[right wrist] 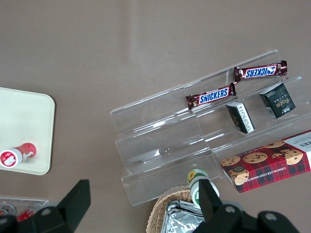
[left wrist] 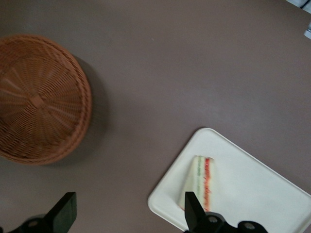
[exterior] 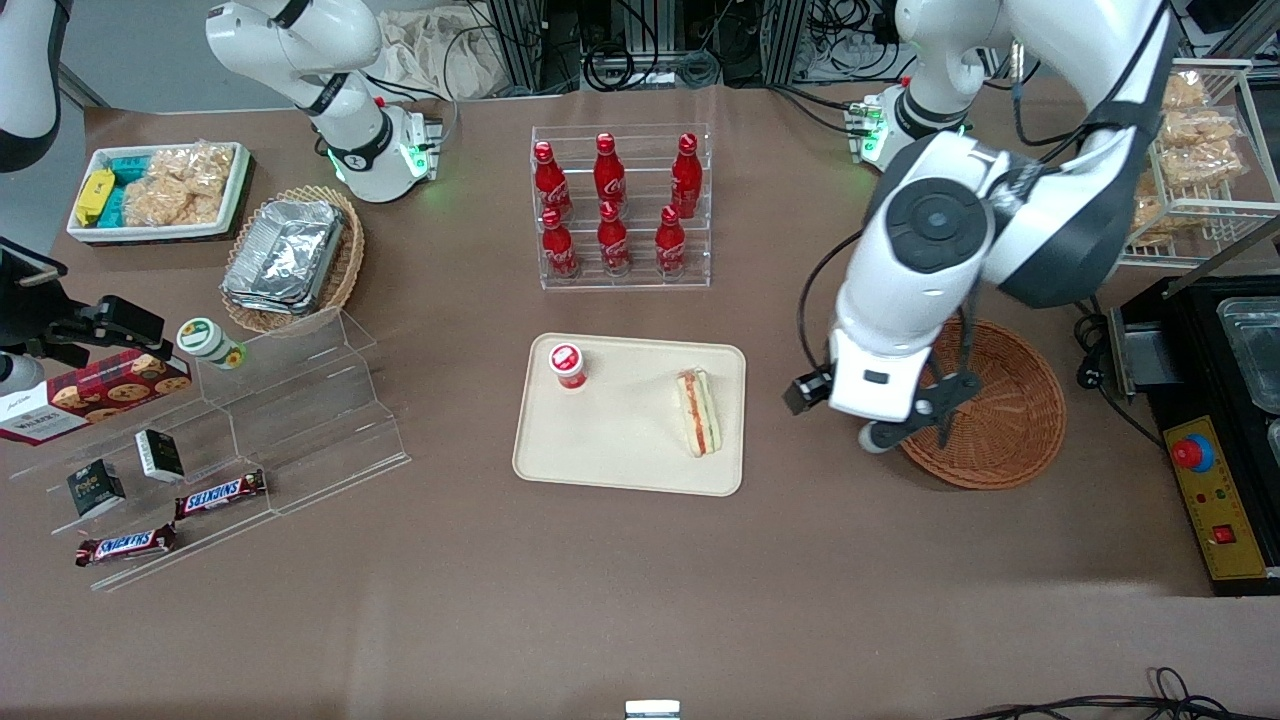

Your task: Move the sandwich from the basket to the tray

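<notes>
wrist view alone shows open hand (left wrist: 129,216) above table.

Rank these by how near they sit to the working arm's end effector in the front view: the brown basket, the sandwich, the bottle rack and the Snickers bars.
The end effector hangs open at the basket's edge.
1. Basket: right beside it.
2. Sandwich: on the tray, toward the working arm.
3. Bottle rack: farther from the front camera.
4. Snickers bars: at the parked arm's end.
</notes>
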`<act>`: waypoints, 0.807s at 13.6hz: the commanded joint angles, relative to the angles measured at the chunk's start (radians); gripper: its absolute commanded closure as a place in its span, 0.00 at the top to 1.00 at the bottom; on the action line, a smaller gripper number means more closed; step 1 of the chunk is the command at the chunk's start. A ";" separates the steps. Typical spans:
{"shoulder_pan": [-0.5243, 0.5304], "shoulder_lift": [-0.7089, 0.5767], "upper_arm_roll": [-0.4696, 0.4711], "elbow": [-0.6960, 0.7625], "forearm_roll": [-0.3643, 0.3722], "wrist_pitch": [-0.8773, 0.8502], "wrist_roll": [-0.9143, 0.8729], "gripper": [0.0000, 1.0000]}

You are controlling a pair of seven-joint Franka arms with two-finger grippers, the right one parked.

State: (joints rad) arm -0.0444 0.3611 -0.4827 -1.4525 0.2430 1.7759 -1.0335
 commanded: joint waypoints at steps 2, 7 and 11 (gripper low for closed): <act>-0.014 -0.190 0.165 -0.150 -0.115 0.000 0.238 1.00; -0.068 -0.310 0.387 -0.209 -0.192 -0.075 0.545 1.00; -0.077 -0.352 0.492 -0.221 -0.211 -0.115 0.708 1.00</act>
State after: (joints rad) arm -0.0973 0.0497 -0.0429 -1.6413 0.0533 1.6751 -0.3966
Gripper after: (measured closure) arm 0.000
